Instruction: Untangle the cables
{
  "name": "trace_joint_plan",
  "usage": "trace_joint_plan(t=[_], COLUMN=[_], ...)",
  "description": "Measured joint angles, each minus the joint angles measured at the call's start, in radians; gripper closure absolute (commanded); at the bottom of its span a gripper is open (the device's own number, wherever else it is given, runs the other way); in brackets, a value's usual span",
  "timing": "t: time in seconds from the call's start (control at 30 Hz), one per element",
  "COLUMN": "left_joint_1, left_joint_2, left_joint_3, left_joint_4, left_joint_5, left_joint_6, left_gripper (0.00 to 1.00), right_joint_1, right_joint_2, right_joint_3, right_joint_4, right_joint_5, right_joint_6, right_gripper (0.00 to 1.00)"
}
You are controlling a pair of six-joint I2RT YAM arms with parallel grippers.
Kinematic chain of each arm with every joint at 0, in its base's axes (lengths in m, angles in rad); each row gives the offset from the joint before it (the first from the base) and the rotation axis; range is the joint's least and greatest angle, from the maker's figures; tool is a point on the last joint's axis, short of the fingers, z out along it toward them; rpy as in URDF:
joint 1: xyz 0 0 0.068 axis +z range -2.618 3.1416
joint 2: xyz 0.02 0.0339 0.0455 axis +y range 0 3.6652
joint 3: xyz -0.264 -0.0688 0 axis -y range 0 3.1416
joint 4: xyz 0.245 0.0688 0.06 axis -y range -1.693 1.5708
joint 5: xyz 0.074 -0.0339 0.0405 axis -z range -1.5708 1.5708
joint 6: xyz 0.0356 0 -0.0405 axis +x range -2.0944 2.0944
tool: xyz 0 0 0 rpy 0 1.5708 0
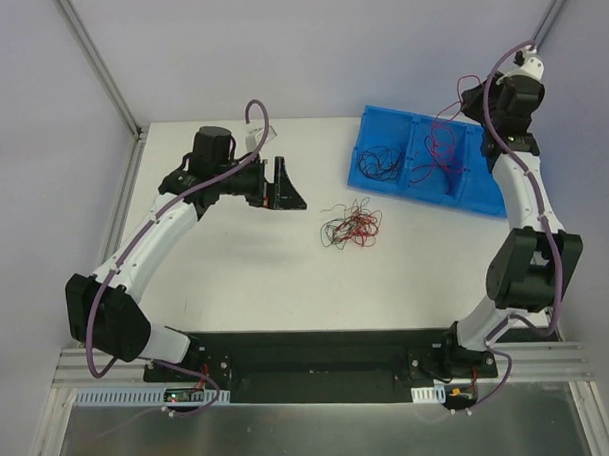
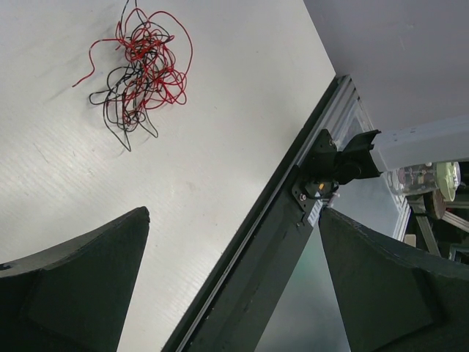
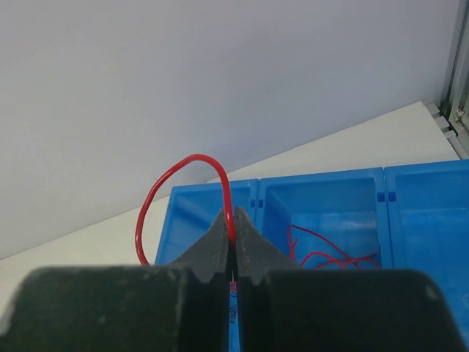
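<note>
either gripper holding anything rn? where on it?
Right gripper pinches a red cable at its fingertips, gripping beside a loop that arches above them. Left gripper open, empty.

White link shells (image 1: 155, 231) between black joint housings (image 1: 531, 265); thick purple hoses (image 1: 265, 114) along both arms; matte black, wedge-shaped fingers (image 2: 80, 286) on left claw (image 2: 234, 216) and right claw (image 3: 234, 224); black mounting plate (image 1: 309, 363) beneath

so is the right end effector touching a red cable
Touching: the right wrist view shows the right end effector shut on the red cable, which loops out above it.
</note>
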Motion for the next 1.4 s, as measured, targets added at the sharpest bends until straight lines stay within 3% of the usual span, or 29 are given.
trace_joint_plan(t=[0.27, 0.43, 0.77, 1.0, 1.1, 1.4], left_joint_1=[-0.016, -0.090, -0.158, -0.158, -0.158, -0.158], left_joint_2=[0.002, -0.003, -0.080, -0.097, -0.097, -0.090], left_joint_3=[-0.034, -0.082, -0.126, -0.126, -0.126, -0.126], left_joint_4=[0.011, 0.017, 0.018, 0.021, 0.020, 0.002], left_joint_5=[0.019, -0.019, -0.171, -0.225, -0.230, -0.233], left_joint_6=[-0.005, 0.002, 0.056, 0.080, 0.083, 0.087], left_gripper=[0.01, 0.01, 0.01, 0.01, 0.01, 0.01], right_joint_1=[0.005, 0.042, 0.121, 0.116, 0.114, 0.114], right_joint_2=[0.182, 0.249, 0.492, 0.521, 0.520, 0.520], right_joint_3=[0.014, 0.019, 0.256, 0.316, 0.316, 0.363], right_joint_4=[0.034, -0.018, -0.341, -0.514, -0.550, -0.687], right_joint_5=[0.039, 0.150, 0.323, 0.362, 0.357, 0.352], right_joint_6=[-0.039, -0.094, -0.136, -0.174, -0.180, -0.193], right_gripper=[1.00, 1.00, 1.00, 0.98, 0.95, 0.64])
